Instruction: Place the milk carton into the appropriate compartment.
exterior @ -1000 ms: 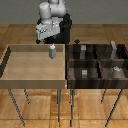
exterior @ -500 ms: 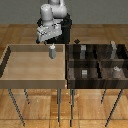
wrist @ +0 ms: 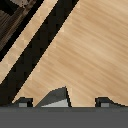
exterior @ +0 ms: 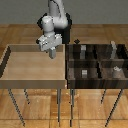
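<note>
Arm shifted slightly, claw [exterior: 52, 54] pointing down, open around milk carton [wrist: 56, 98] in tray [exterior: 30, 67]

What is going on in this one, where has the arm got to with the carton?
The single arm's gripper hangs above the light wooden tray on the exterior view's left, near its far right corner. In the wrist view a grey peaked shape, apparently the milk carton, sits between the fingers, but it is not yet held or lifted. The dark compartment bin on the exterior view's right already holds other grey items, and the carton is not yet over it.
</note>
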Controlling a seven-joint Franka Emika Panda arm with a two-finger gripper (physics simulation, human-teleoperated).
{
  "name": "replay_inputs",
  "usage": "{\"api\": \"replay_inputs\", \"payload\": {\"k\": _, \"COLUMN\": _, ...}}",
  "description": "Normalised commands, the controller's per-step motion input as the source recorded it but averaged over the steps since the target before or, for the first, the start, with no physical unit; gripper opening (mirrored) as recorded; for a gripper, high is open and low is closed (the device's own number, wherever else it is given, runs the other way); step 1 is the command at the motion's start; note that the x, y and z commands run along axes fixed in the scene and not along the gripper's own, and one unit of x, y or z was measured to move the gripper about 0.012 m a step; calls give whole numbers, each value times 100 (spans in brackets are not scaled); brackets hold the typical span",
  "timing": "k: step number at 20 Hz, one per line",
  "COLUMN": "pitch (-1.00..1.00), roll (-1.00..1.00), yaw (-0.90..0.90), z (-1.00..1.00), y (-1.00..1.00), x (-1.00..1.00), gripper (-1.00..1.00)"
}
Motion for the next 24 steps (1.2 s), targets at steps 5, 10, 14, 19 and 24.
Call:
{"api": "replay_inputs", "payload": {"k": 5, "pitch": 0, "roll": 0, "yaw": 0, "z": 0, "y": 0, "x": 0, "gripper": -100}}
{"api": "replay_inputs", "payload": {"k": 10, "pitch": 0, "roll": 0, "yaw": 0, "z": 40, "y": 0, "x": 0, "gripper": -100}}
{"api": "replay_inputs", "payload": {"k": 14, "pitch": 0, "roll": 0, "yaw": 0, "z": 100, "y": 0, "x": 0, "gripper": -100}}
{"api": "replay_inputs", "payload": {"k": 19, "pitch": 0, "roll": 0, "yaw": 0, "z": 80, "y": 20, "x": 0, "gripper": -100}}
{"api": "replay_inputs", "payload": {"k": 24, "pitch": 0, "roll": 0, "yaw": 0, "z": 0, "y": 80, "x": 0, "gripper": -100}}
